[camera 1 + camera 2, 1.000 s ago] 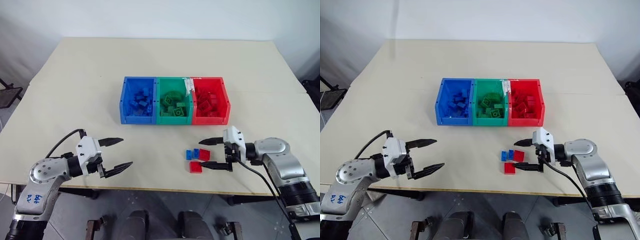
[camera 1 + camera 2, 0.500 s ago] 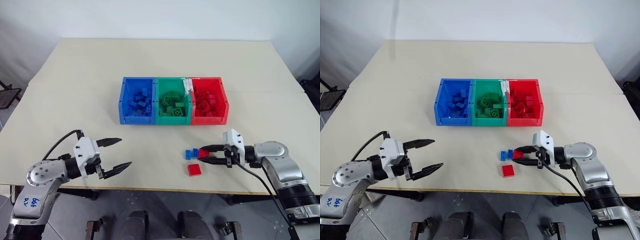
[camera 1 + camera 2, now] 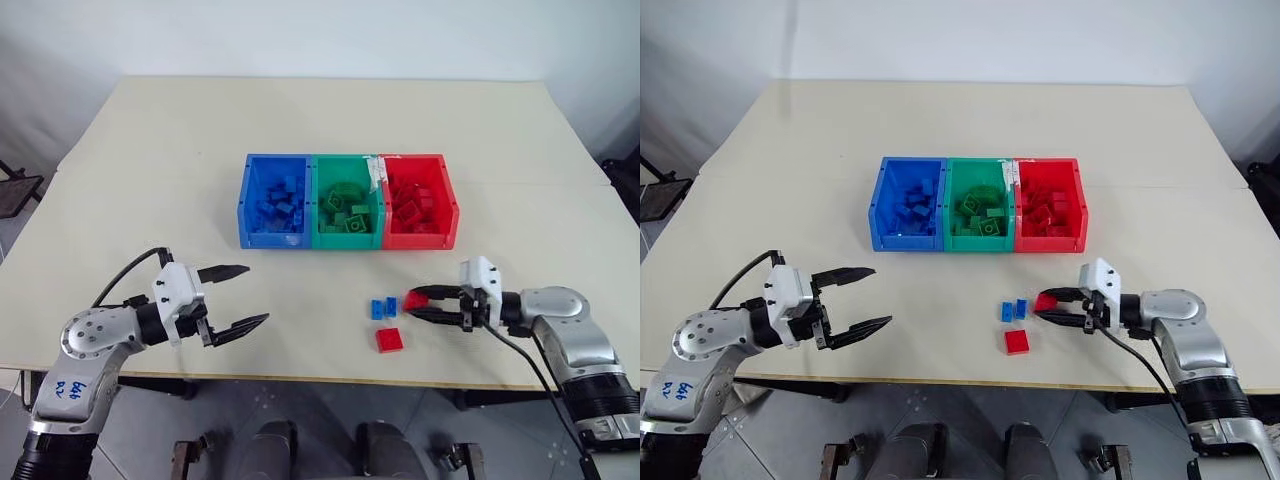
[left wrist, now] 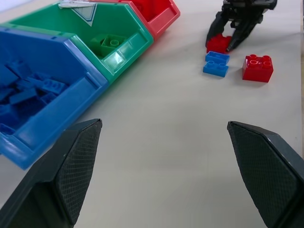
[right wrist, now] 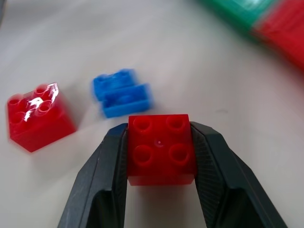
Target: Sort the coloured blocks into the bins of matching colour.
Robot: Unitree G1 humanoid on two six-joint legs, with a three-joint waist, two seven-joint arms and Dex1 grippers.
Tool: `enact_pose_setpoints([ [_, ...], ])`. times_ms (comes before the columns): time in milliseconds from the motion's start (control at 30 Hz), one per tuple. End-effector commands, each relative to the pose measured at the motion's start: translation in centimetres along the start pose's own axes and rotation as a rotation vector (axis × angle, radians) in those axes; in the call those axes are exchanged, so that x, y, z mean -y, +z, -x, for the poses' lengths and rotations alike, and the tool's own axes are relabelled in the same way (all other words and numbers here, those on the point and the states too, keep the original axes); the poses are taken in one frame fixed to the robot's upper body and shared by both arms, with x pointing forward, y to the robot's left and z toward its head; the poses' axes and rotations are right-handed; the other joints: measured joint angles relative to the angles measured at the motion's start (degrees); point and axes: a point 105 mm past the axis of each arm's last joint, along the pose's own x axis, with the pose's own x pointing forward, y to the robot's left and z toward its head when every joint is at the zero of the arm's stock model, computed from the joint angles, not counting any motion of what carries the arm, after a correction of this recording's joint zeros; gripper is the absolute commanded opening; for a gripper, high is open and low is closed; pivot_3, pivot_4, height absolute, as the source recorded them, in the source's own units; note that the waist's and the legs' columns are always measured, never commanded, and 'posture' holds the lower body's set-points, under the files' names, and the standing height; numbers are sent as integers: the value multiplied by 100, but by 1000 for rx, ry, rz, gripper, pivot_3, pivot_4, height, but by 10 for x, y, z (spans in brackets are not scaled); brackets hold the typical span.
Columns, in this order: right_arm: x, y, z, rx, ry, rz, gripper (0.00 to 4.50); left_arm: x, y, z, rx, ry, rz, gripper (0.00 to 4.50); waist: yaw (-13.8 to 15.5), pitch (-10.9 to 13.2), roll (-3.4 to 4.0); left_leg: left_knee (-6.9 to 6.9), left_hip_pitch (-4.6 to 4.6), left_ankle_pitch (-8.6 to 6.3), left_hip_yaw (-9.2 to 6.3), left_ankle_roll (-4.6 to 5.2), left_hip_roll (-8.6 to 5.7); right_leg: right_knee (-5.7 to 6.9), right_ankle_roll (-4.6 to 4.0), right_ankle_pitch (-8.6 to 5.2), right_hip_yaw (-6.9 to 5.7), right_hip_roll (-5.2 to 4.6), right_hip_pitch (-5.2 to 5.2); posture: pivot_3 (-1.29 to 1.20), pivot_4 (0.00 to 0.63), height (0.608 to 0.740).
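Note:
My right gripper (image 3: pixel 416 304) is shut on a red block (image 5: pixel 161 149), held low over the table just right of two small blue blocks (image 3: pixel 383 307). Another red block (image 3: pixel 389 340) lies loose in front of them. The blue bin (image 3: pixel 243 215), green bin (image 3: pixel 347 241) and red bin (image 3: pixel 420 242) stand joined in a row at mid-table, each holding several blocks of its own colour. Near the table's front left, my left gripper (image 3: pixel 257 294) hangs open and holds nothing, well away from the blocks.
The table's front edge (image 3: pixel 330 378) runs close below the loose blocks. A white label (image 3: pixel 377 172) sticks up between the green and red bins. Open tabletop lies between the bins and both grippers.
My right gripper went from open around the blocks to shut on a red block, then drew it a little to the right. The left gripper stayed about where it was.

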Motion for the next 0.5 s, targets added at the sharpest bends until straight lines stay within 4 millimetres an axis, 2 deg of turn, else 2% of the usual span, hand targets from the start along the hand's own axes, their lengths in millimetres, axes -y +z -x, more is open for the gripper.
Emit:
enact_pose_setpoints([
  [33,23,46,28,189,-182,28,1471,-1,13,-9,66,-12,-6,4500,-1,0,1,0,0,0,0,0,0,0,0,0,-1,1,0,0,150,740],
  [133,35,70,25,263,-256,41,1471,-3,15,-14,80,-7,5,4500,-38,0,1,1,1,0,3,-1,3,0,0,0,2,8,0,0,150,740],
  [333,65,104,-24,259,-311,105,1471,-4,18,-20,93,-4,1,4500,-167,1,2,-2,2,0,12,-9,19,11,0,0,6,28,-13,0,150,740],
  [500,82,108,-41,231,-343,122,1471,-4,20,-20,97,6,-3,4500,-116,1,1,0,-31,0,13,-8,2,47,0,0,5,26,-62,0,150,740],
])
